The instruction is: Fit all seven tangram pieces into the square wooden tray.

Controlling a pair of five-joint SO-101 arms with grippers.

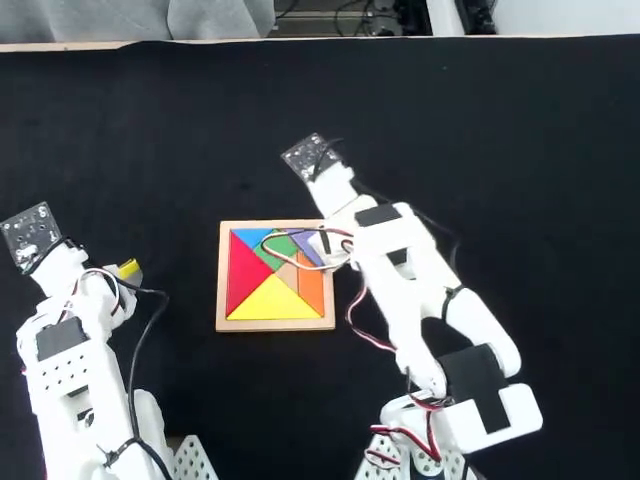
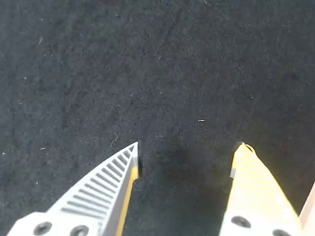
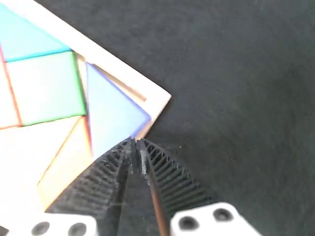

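Observation:
The square wooden tray (image 1: pixel 275 324) lies mid-table, holding a red triangle (image 1: pixel 243 280), a yellow triangle (image 1: pixel 272 300), a blue one (image 1: pixel 250 238), a green piece (image 1: pixel 283 245), a purple triangle (image 1: pixel 308 250) and an orange piece (image 1: pixel 311 285). My right arm (image 1: pixel 385 235) hangs over the tray's far right corner. My right gripper (image 3: pixel 134 143) is shut, its tips touching a corner of the purple triangle (image 3: pixel 110 110), which pokes over the tray rim (image 3: pixel 123 78). My left gripper (image 2: pixel 187 152) stands open over bare cloth, left of the tray.
Black cloth (image 1: pixel 520 150) covers the whole table. The left arm (image 1: pixel 60 310) stands at the near left, with its yellow finger (image 1: pixel 128 268) pointing toward the tray. Cables (image 1: pixel 150 330) trail from both arms. There is free room behind and right of the tray.

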